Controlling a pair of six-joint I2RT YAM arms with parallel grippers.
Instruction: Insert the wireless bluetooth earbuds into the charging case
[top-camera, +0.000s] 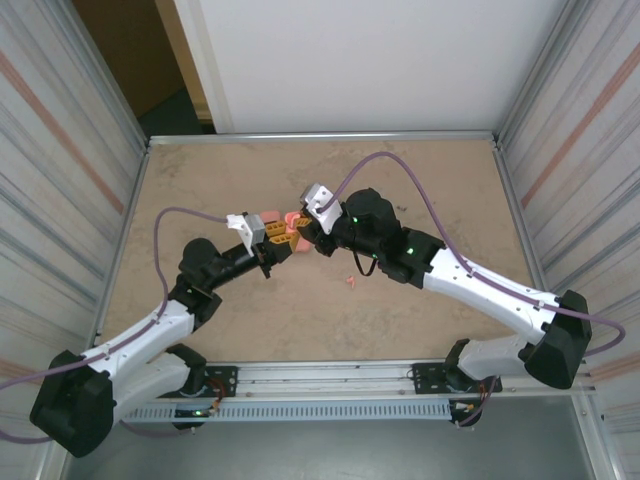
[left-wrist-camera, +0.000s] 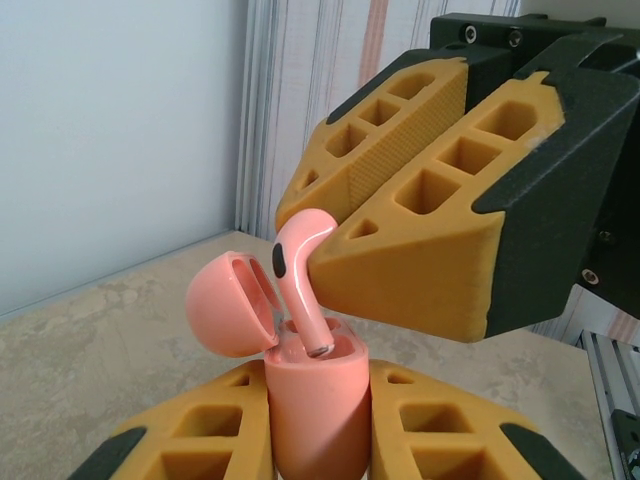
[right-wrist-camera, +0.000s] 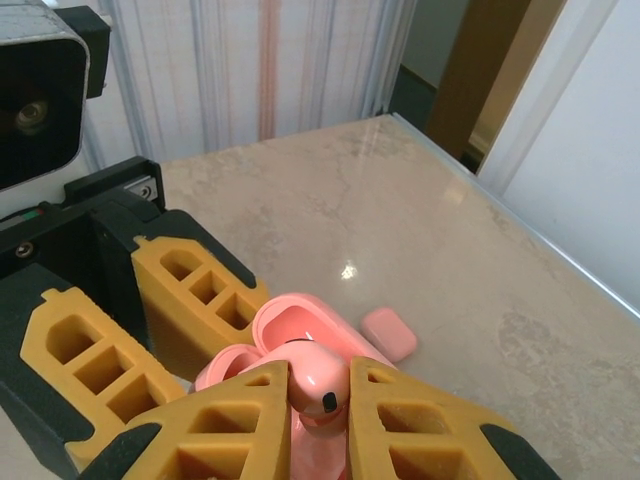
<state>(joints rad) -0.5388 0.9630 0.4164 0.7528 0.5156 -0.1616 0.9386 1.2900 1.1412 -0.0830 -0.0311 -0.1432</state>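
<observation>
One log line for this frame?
left gripper: shut on open charging case | right gripper: shut on earbud | stem at case opening, not seated

Beige marbled tabletop (top-camera: 420, 190); white panel (top-camera: 350, 60) behind it; ribbed striped walls (top-camera: 50, 150) both sides.

We look steeply down from above and behind the arm bases onto the whole table (top-camera: 420, 180), while our two wrist cameras sit low and very close, the left facing the far right corner, the right the far left, and all three share the open charging case (left-wrist-camera: 318, 400).
</observation>
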